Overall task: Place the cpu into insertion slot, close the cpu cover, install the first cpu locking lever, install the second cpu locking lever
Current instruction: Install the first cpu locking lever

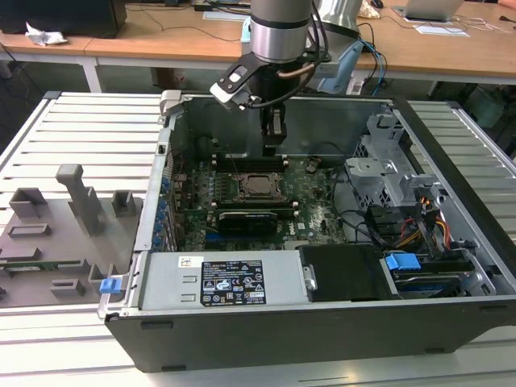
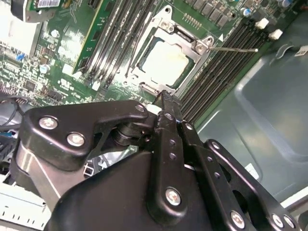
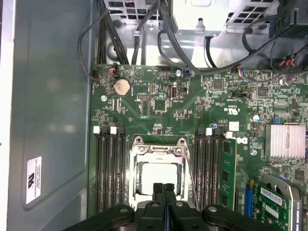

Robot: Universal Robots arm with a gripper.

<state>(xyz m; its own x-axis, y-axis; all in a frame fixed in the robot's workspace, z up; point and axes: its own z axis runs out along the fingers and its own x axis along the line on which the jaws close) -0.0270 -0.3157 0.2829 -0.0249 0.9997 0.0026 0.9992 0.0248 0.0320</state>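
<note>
We see our claw (image 3: 163, 186) pinched closed and empty, just above the cpu cover (image 3: 159, 152), which lies flat around the cpu (image 3: 159, 174)

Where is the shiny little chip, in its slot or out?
In. The cpu sits flat and square on the green board, with the cpu cover framing it.

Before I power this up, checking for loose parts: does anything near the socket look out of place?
One thin locking lever sticks out over the memory slots rather than lying along the cpu cover, so it looks unlatched. The cpu sits flat.
</note>
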